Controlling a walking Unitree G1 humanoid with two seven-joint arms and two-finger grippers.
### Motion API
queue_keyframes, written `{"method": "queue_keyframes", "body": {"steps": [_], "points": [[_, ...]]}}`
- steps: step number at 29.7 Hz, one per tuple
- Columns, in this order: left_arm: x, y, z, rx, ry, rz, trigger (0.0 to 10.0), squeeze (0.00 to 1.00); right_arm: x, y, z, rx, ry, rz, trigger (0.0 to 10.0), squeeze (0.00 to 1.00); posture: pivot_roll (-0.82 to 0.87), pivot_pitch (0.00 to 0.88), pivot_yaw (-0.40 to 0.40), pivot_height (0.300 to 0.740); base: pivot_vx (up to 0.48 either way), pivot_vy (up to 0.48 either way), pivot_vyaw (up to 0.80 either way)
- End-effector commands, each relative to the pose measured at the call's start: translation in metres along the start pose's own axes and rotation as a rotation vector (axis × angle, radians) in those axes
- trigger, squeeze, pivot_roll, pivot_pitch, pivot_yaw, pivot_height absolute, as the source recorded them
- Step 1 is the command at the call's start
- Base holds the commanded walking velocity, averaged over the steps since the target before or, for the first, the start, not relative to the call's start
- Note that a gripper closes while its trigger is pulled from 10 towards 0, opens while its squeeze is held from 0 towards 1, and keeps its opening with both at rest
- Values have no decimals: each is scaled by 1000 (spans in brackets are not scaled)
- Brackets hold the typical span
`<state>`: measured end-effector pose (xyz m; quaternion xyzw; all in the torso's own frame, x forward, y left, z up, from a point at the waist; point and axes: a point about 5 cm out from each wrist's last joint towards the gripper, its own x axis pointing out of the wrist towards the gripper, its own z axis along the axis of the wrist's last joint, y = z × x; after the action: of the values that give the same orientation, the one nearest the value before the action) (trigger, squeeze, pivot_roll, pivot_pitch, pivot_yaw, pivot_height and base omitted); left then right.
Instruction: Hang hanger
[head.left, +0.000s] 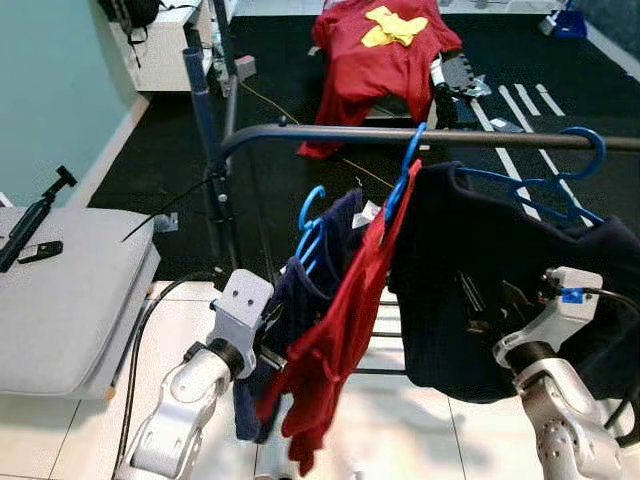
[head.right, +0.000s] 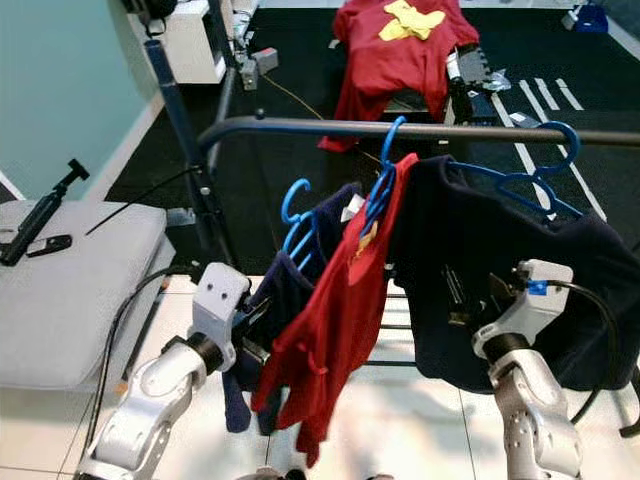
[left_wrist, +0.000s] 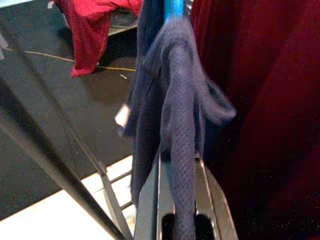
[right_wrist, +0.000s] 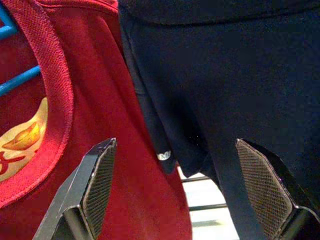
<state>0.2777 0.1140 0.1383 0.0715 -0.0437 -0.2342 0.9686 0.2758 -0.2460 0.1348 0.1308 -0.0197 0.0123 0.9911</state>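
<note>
Bright blue hangers (head.left: 311, 222) carry a navy garment (head.left: 300, 300), a red shirt (head.left: 345, 330) with a yellow print, and a dark navy top (head.left: 480, 290), the last two on a dark grey rail (head.left: 330, 133); black floor mat (head.left: 280, 60), pale tiles (head.left: 420, 420).

Left tool (left_wrist: 182, 210) raised, fingers clamped together; right tool (right_wrist: 175, 190) spread wide.

Head stereo pair: both eyes look forward and down from above the clothes rail (head.left: 420, 135), sharing nearly the same scene, slightly offset sideways. Left wrist view: looks along its fingers, very close to the navy garment (left_wrist: 180, 130). Right wrist view: close against the red shirt (right_wrist: 100, 100) and dark garment (right_wrist: 225, 75), both shared with the head views.
</note>
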Motion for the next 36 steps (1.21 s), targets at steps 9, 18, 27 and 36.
{"method": "queue_keyframes", "body": {"steps": [9, 18, 27, 36], "points": [[8, 2, 61, 25, -286, 5, 10000, 0, -2, -2, -9, 22, 41, -9, 10000, 0, -83, 191, 40, 740, 0, 0, 0], [14, 10, 62, 32, -243, 55, 10000, 0, -3, -3, -9, 22, 46, -9, 10000, 0, -85, 186, 38, 740, 0, 0, 0], [29, 8, 47, -162, -88, 150, 10000, 0, -3, -3, -10, 16, 53, -11, 10000, 0, -90, 184, 38, 740, 0, 0, 0], [44, -3, 54, -232, -103, 166, 10000, 0, -4, -3, -10, 17, 53, -12, 10000, 0, -96, 189, 41, 740, 0, 0, 0]]}}
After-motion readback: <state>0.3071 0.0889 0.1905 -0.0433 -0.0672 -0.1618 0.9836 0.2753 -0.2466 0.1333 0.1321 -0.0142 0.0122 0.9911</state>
